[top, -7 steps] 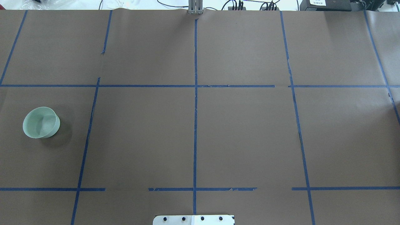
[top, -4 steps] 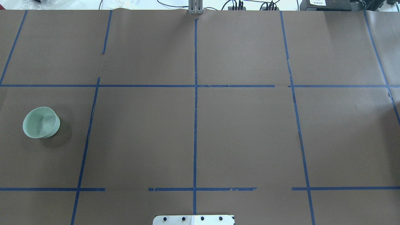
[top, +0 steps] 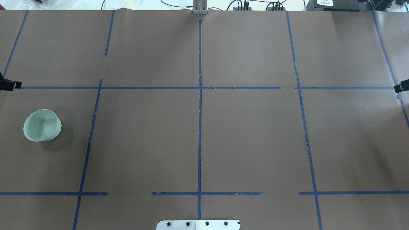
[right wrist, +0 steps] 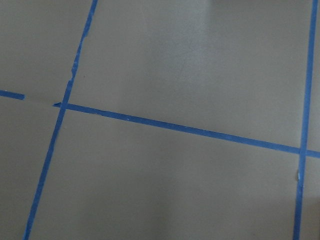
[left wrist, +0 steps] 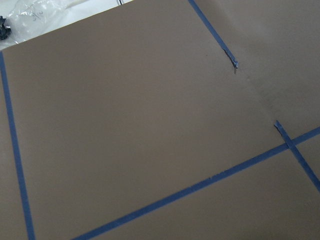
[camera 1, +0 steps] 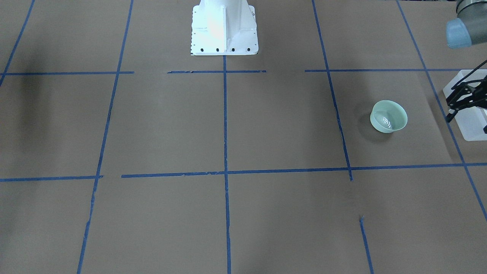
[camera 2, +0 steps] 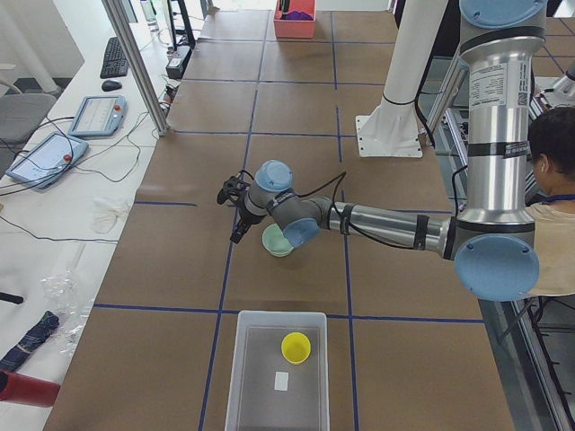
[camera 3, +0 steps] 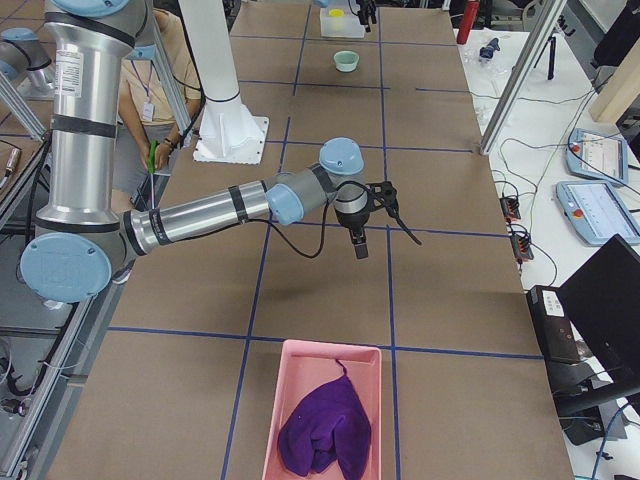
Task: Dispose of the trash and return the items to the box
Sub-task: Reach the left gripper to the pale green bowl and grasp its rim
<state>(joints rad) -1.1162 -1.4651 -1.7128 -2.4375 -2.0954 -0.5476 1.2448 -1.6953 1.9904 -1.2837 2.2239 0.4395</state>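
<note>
The yellow cup (camera 2: 296, 347) stands inside the translucent white box (camera 2: 248, 377) at the table's left end. One corner of the box (camera 1: 468, 130) shows in the front view. My left gripper (camera 1: 468, 121) hangs in the air near a light green bowl (top: 42, 125), open and empty. Only its tip (top: 9, 85) shows at the overhead view's left edge. It also shows in the left view (camera 2: 231, 215). My right gripper (camera 3: 372, 238) hangs over bare table. Only its tip (top: 402, 87) shows in the overhead view, but the right view shows that it is open.
A pink bin (camera 3: 290, 380) holding a purple cloth (camera 3: 322, 428) stands at the table's right end. A white slip (camera 2: 281, 381) lies in the box beside the cup. The robot's base plate (top: 198, 224) is at the near edge. Blue tape lines cross the brown table.
The tips of both grippers have come into the overhead view at its left and right edges. The green bowl has not moved.
</note>
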